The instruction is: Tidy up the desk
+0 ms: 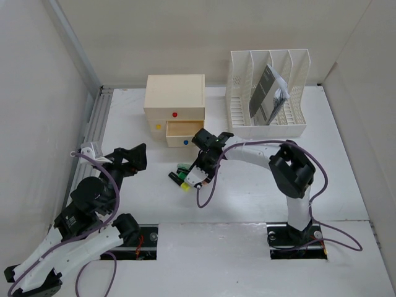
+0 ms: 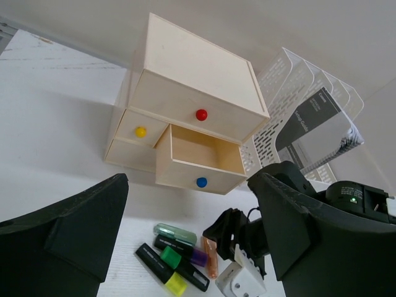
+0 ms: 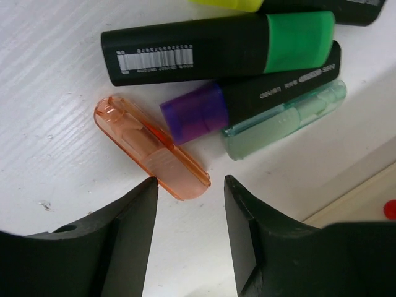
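On the white desk [image 1: 346, 185] in front of the drawer box lies a cluster of highlighters [image 1: 181, 177]. The right wrist view shows an orange translucent one [image 3: 151, 148], a green-capped black one [image 3: 216, 46], a purple-capped one [image 3: 247, 99] and a pale green one [image 3: 284, 120]. My right gripper [image 3: 189, 182] is open just above the desk, with the near end of the orange highlighter level with its fingertips and untouched. My left gripper [image 2: 190, 179] hangs open and empty to the left, aimed at the drawer box and the highlighters [image 2: 175, 257].
A beige drawer box [image 1: 174, 99] stands at the back, its lower drawer [image 1: 184, 133] with the blue knob pulled open. A white file rack [image 1: 266, 120] holding a dark booklet [image 1: 267, 93] is at the back right. An aluminium rail [image 1: 93, 130] runs along the left.
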Motion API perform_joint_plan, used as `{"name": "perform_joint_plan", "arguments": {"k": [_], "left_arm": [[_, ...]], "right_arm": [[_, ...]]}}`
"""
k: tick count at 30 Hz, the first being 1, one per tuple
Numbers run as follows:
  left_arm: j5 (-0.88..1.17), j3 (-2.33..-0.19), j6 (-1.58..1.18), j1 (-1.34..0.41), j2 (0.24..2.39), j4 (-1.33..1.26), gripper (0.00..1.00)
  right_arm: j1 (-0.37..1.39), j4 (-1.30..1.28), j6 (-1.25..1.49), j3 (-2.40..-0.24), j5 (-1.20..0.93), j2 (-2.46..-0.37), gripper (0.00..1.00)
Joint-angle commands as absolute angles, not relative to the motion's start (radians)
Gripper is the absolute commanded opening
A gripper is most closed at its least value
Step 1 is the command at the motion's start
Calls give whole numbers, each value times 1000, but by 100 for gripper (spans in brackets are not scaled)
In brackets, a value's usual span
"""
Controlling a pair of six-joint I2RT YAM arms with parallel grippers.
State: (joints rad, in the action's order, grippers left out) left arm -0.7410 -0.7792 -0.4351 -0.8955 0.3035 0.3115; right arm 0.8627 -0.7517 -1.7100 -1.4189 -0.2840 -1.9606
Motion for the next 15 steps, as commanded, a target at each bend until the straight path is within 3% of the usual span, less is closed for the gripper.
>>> {"name": "perform_joint_plan", "arguments": {"k": [1, 12, 15], "left_arm": [[-741, -779, -436, -899, 282, 285, 82], [-741, -779, -436, -899, 273, 285, 82], [-741, -779, -436, -899, 264, 285, 82]], "right_arm": [[877, -822, -1752, -1457, -307, -1986, 53], [930, -877, -1772, -1413, -325, -1962, 54], [939, -888, -1772, -1413, -334, -1971, 43]]}}
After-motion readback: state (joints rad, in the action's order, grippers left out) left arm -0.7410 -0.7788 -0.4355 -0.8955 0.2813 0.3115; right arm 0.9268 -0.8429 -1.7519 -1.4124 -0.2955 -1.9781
